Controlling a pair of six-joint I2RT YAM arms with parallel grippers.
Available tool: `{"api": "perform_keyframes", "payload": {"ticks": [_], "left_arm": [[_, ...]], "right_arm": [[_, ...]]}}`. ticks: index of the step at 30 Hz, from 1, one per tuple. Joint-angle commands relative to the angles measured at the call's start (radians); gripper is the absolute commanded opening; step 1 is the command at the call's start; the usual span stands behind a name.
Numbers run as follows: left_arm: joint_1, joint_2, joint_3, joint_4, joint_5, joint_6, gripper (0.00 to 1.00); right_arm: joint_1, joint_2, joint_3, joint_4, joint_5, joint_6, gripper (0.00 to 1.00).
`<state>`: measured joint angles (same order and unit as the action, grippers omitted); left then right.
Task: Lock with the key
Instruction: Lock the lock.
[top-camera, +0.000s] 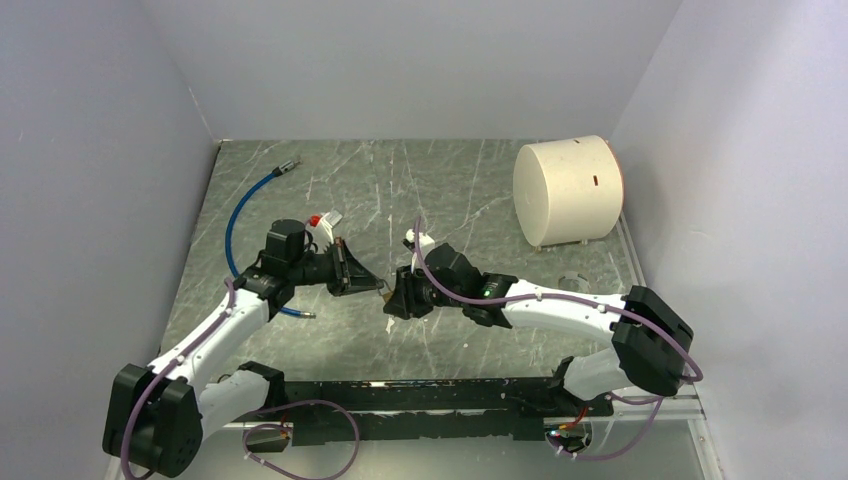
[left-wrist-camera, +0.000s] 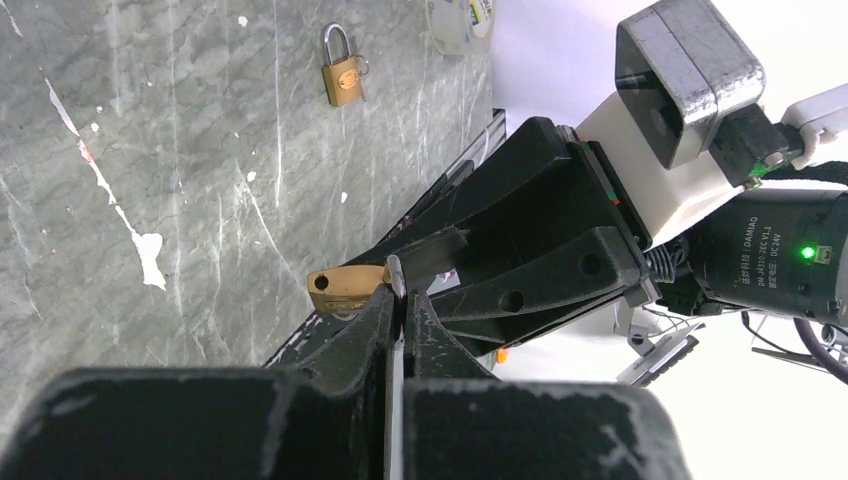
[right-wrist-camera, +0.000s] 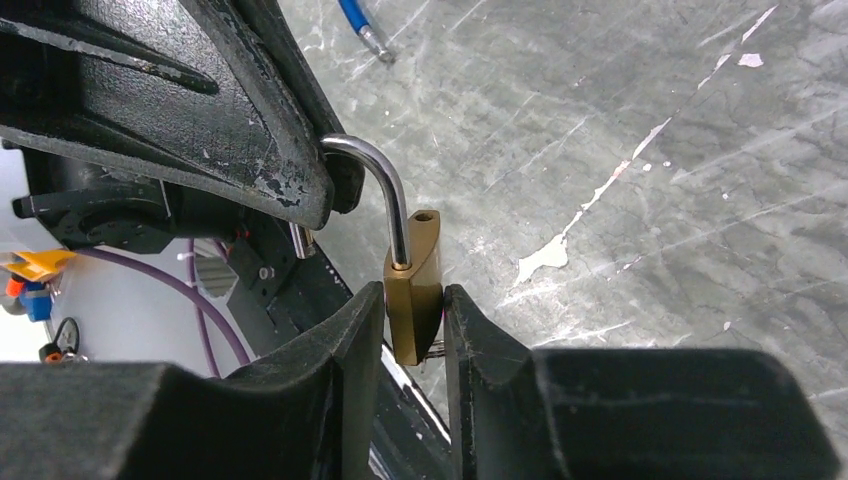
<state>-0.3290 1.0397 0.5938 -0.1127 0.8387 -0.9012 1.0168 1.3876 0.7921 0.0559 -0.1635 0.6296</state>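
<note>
Small brass padlock (right-wrist-camera: 413, 290) held off grey marbled bench (right-wrist-camera: 650, 150), mid-scene between arms. Right claw (right-wrist-camera: 413, 305) closing around its body. Curved steel shackle (right-wrist-camera: 385, 175) raised and swung out, socket hole (right-wrist-camera: 425, 216) empty. Bend pinched in left claw (left-wrist-camera: 398, 288), fingers together on it. Small metal bit under body, maybe key: cannot tell.

Step, as judged: passing padlock to right claw. Next calls for swinging free leg over hole, pressing in, then key turn.

Second brass padlock (left-wrist-camera: 342, 72) lies apart on bench.
</note>
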Motion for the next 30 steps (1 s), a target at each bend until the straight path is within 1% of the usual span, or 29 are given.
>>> {"api": "perform_keyframes", "payload": {"ticks": [1,4,7,9,11,13,15,16,18,20,21,22,23,27,30], "left_arm": [[-0.002,-0.034,0.034,0.014,0.001,0.019,0.03],[-0.002,-0.033,0.034,0.016,0.005,0.018,0.02],[-0.002,-0.033,0.040,0.004,0.000,0.025,0.02],[-0.002,-0.038,0.043,0.001,-0.004,0.028,0.03],[-0.002,-0.049,0.042,-0.004,-0.011,0.034,0.03],[-0.002,-0.062,0.041,-0.014,-0.023,0.046,0.04],[-0.001,-0.069,0.050,-0.042,-0.040,0.076,0.13],[0.000,-0.063,0.058,-0.057,-0.038,0.096,0.20],[0.004,-0.040,0.089,-0.093,-0.008,0.148,0.31],[0.009,-0.017,0.130,-0.144,0.020,0.211,0.44],[0.011,-0.009,0.146,-0.148,0.043,0.242,0.53],[0.018,-0.003,0.154,-0.146,0.068,0.259,0.58],[0.028,0.005,0.164,-0.146,0.091,0.274,0.59],[0.052,0.029,0.208,-0.189,0.181,0.349,0.56],[0.057,0.037,0.237,-0.263,0.222,0.425,0.49]], "right_arm": [[0.002,-0.036,0.035,0.068,-0.007,0.010,0.31],[0.001,-0.033,0.032,0.076,-0.006,0.017,0.23],[0.000,-0.023,0.036,0.076,-0.018,0.018,0.10],[0.002,-0.022,0.033,0.081,-0.027,0.022,0.04],[0.000,-0.031,0.019,0.102,-0.035,0.034,0.00],[-0.006,-0.046,-0.004,0.140,-0.054,0.050,0.00],[-0.020,-0.059,-0.034,0.192,-0.110,0.072,0.00],[-0.035,-0.065,-0.047,0.217,-0.146,0.088,0.00],[-0.060,-0.068,-0.066,0.263,-0.226,0.108,0.00],[-0.078,-0.072,-0.080,0.301,-0.300,0.121,0.00],[-0.084,-0.078,-0.085,0.321,-0.341,0.127,0.00],[-0.089,-0.082,-0.088,0.334,-0.366,0.131,0.00],[-0.094,-0.085,-0.091,0.347,-0.390,0.139,0.00],[-0.102,-0.100,-0.087,0.363,-0.454,0.150,0.00],[-0.118,-0.120,-0.104,0.389,-0.464,0.171,0.00]]}}
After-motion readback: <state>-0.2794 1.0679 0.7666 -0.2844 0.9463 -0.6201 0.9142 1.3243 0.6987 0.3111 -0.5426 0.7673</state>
